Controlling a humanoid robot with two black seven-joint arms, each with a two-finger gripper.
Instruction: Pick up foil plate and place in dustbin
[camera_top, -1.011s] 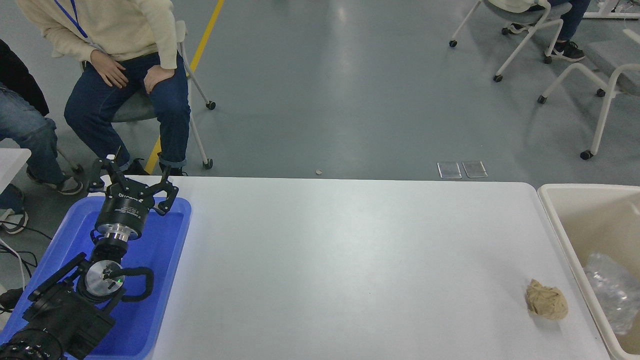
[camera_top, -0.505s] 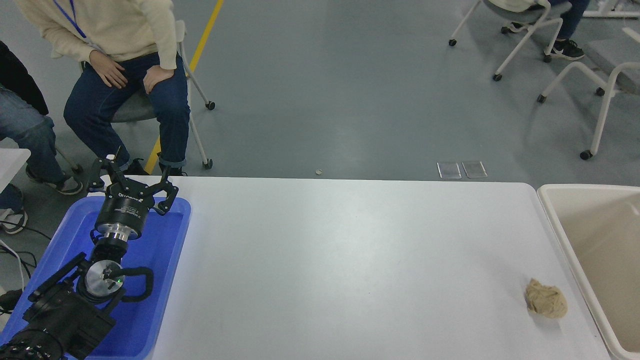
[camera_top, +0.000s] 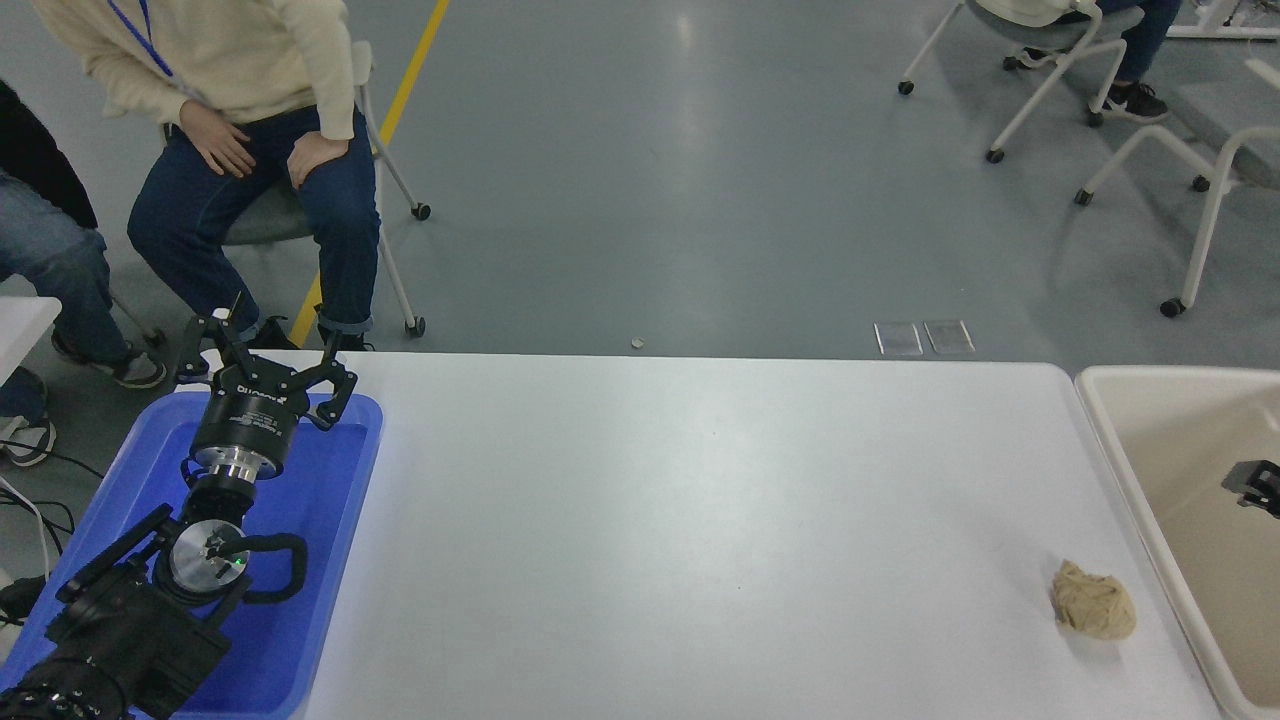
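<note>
Now the foil plate is gone from sight: a second ago something shiny and crinkled lay in the dustbin (camera_top: 1110, 400) at the 4 o'clock edge, then half a second ago it slid out of view. I think the plate is down inside the bin, so the job looks done or nearly done. A small black bit of my right tool (camera_top: 1258, 486) has just come in at 3 o'clock, over the bin. So little of it shows that I cannot tell if it is open or shut, or if it holds anything. My left tool (camera_top: 262, 362) is parked at 8 o'clock over the blue tray (camera_top: 340, 560), spread open and holding nothing. A tan paper ball (camera_top: 1094, 600) sits on the counter (camera_top: 700, 520) just beside the bin.
</note>
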